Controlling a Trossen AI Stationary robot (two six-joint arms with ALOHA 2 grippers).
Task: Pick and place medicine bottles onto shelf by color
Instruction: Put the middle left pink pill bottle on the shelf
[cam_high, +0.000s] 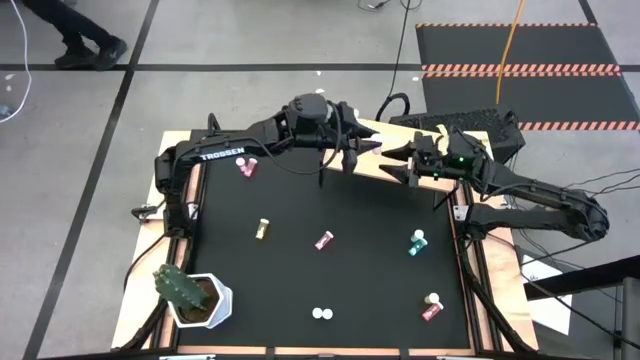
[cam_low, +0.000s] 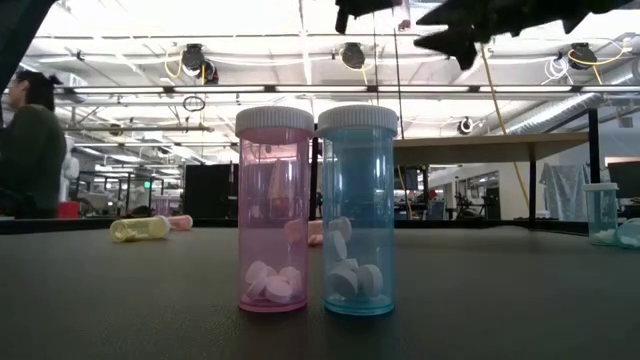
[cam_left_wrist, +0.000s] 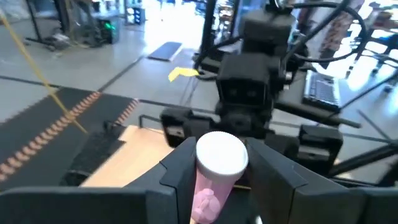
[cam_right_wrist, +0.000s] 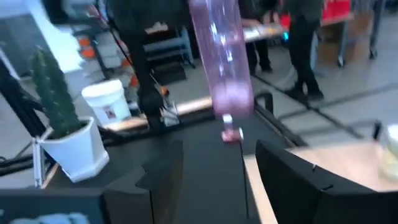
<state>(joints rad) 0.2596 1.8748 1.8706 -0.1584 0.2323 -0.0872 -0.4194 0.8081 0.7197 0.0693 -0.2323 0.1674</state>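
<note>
My left gripper (cam_high: 355, 150) is shut on a pink medicine bottle (cam_left_wrist: 219, 163) with a white cap, held in the air over the near-left edge of the shelf (cam_high: 440, 135), a light wooden board at the table's far right. My right gripper (cam_high: 397, 160) stands open just to the right of it, facing it, its fingers (cam_right_wrist: 283, 177) apart with nothing between them. The same bottle (cam_right_wrist: 222, 59) shows ahead in the right wrist view. Other bottles lie on the black table: pink (cam_high: 246, 167), yellow (cam_high: 262, 228), pink (cam_high: 324, 240), teal (cam_high: 417, 242), red (cam_high: 431, 308). My left gripper pinches the pink bottle's body just below its white cap (cam_left_wrist: 221, 152) between its two fingers (cam_left_wrist: 180, 171). The fingers come about level from the table's left. The bottle is lifted clear, and its cap end points up.
A pink bottle (cam_low: 274, 210) and a teal one (cam_low: 357, 210) stand upright side by side near the table's front edge (cam_high: 320, 314). A cactus in a white pot (cam_high: 190, 295) stands at the near left corner. A person (cam_low: 30, 150) shows beyond the table.
</note>
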